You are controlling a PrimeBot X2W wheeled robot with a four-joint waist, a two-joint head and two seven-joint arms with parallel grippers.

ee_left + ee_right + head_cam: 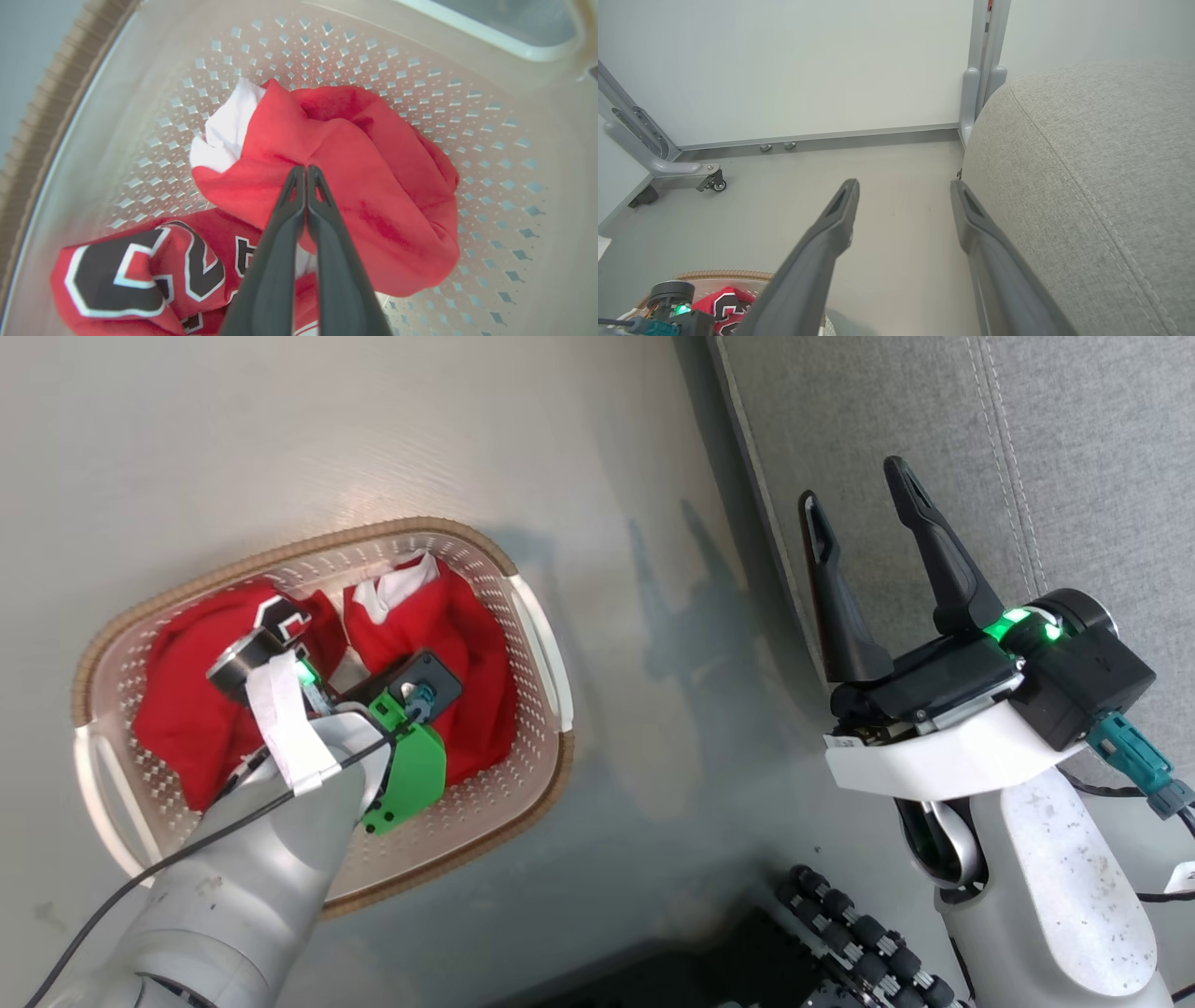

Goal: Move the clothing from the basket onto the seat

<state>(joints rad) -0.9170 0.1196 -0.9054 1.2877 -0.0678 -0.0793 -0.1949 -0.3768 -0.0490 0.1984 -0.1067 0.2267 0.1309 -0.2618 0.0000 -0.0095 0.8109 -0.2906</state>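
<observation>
Where the left fingers [279,252] met tip to tip, they pinched a puckered fold of the red jersey [373,186], which lay crumpled in the basket [420,70] on the floor [653,803]. The left arm [243,877] reached steeply down into it. The right fingers [943,560] stood wide apart, empty, beside the seat [1102,448].

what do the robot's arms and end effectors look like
Two long dark tapering fingers on both the left end effector and right end effector. Silver-grey left arm, green bracket, thin black cable. Speckled white right arm, black wrist block, green light, teal plug.
</observation>
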